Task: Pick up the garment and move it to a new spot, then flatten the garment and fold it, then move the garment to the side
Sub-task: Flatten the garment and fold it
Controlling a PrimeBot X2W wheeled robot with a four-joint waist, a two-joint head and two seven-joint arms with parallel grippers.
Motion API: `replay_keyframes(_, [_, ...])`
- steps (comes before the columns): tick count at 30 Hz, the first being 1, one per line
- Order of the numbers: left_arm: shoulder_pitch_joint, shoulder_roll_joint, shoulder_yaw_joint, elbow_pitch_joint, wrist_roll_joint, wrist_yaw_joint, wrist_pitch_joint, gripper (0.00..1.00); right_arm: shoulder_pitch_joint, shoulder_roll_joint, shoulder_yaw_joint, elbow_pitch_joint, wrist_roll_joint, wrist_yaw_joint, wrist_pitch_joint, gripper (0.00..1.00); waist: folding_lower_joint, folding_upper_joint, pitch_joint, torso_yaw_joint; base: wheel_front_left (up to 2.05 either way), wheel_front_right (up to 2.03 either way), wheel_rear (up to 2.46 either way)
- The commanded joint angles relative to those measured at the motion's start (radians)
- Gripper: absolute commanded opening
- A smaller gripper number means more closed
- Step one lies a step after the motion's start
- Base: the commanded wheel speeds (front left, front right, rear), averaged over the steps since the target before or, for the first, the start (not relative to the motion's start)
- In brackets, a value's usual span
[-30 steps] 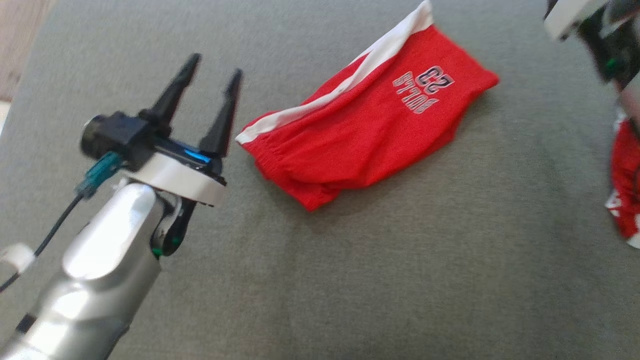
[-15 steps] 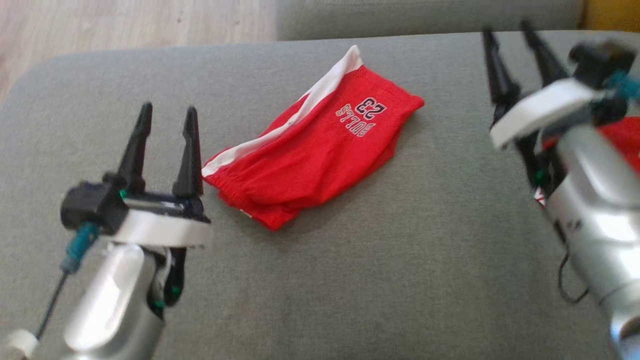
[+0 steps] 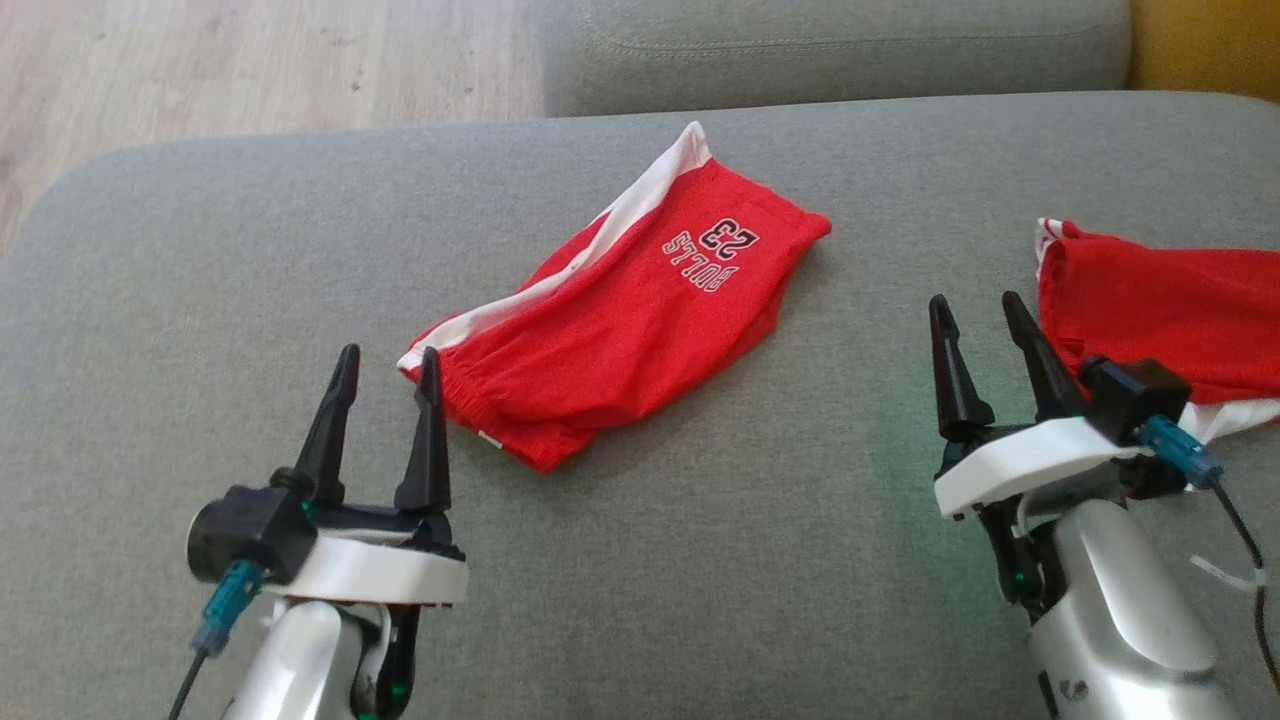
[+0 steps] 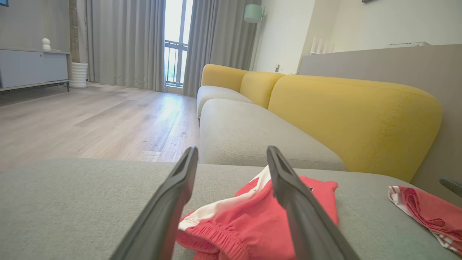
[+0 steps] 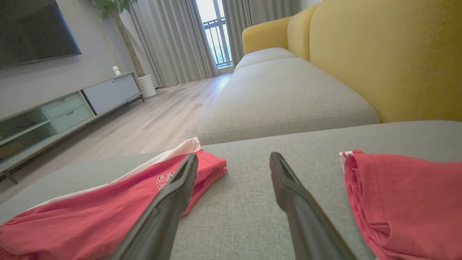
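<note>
Grey sofa cushion under folded red shorts, wooden floor beyond

living room: sofa, curtains

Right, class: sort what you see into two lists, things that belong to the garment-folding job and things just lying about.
Job: red shorts, probably the garment; left gripper and right gripper, both open; grey sofa seat.
Lying about: second red garment, yellow backrest, wooden floor.

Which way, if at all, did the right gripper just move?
Yes. Against the red shorts, the right gripper drew back toward the robot: tips were past their far end, now beside their middle.
</note>
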Motion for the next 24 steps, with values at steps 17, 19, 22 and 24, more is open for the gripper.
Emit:
replay_keyframes(17, [-0.088,-0.067,0.069,0.019,0.079,-0.087,-0.005,1.0,-0.063,0.033,-0.132,-0.134,0.051,0.007,0.285,1.0,0.0001,-0.0001,0.146,0.193,0.0,0.0,0.0])
replay_keyframes(19, [-0.095,-0.072,0.063,0.025,0.08,-0.092,-0.005,1.0,-0.097,0.033,-0.151,-0.092,0.088,0.007,0.311,1.0,0.0001,-0.0001,0.158,0.22,0.0,0.0,0.0])
replay_keyframes(22, [-0.103,-0.078,0.056,0.033,0.088,-0.096,-0.005,1.0,-0.157,0.033,-0.176,-0.007,0.132,0.007,0.336,1.0,0.0001,-0.0001,0.17,0.254,0.0,0.0,0.0])
replay_keyframes(24, [-0.106,-0.081,0.048,0.036,0.09,-0.098,-0.005,1.0,-0.199,0.033,-0.205,0.071,0.154,0.007,0.352,1.0,0.0001,-0.0001,0.176,0.275,0.0,0.0,0.0])
